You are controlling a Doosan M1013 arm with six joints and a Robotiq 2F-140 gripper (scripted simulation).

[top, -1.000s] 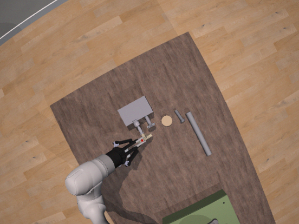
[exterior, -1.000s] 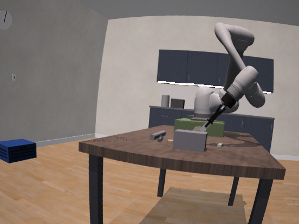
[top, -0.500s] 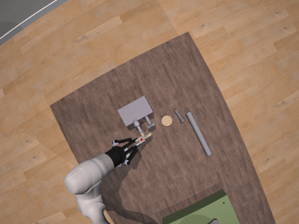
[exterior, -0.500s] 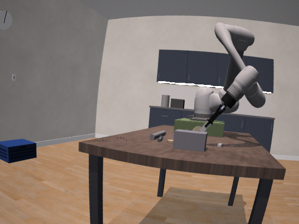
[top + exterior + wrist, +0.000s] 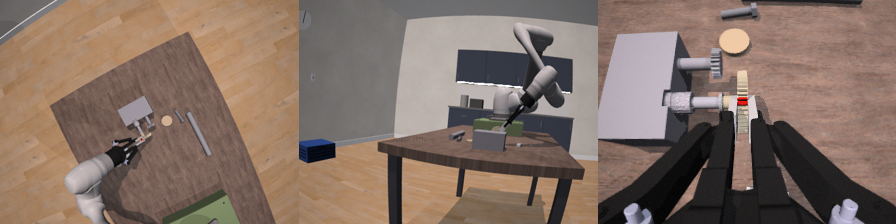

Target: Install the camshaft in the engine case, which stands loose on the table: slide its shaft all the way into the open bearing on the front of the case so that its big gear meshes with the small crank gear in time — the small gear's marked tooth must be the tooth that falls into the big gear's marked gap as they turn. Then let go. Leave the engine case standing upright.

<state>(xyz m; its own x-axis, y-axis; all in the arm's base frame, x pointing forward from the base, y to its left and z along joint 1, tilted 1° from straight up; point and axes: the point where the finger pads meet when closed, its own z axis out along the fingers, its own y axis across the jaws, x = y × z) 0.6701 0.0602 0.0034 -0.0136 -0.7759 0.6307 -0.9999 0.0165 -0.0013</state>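
The grey engine case [image 5: 135, 110] stands upright on the table; it also shows in the wrist view [image 5: 640, 85] and from behind in the exterior view [image 5: 488, 140]. Its small grey crank gear [image 5: 716, 62] sticks out of the front on a short shaft. My gripper [image 5: 742, 106] is shut on the cream big gear [image 5: 742, 102] of the camshaft. A red mark [image 5: 742, 101] shows on the gear's rim between my fingers. The camshaft's shaft [image 5: 700, 102] points at the case, its plain end [image 5: 678, 101] in the knurled open bearing. The big gear stands further out from the case than the crank gear.
A tan disc [image 5: 166, 120], a short grey bolt [image 5: 179, 116] and a long grey rod [image 5: 198, 133] lie right of the case. A green block [image 5: 206, 209] sits at the table's near corner by my base. Small parts [image 5: 519, 145] lie on the table near the case.
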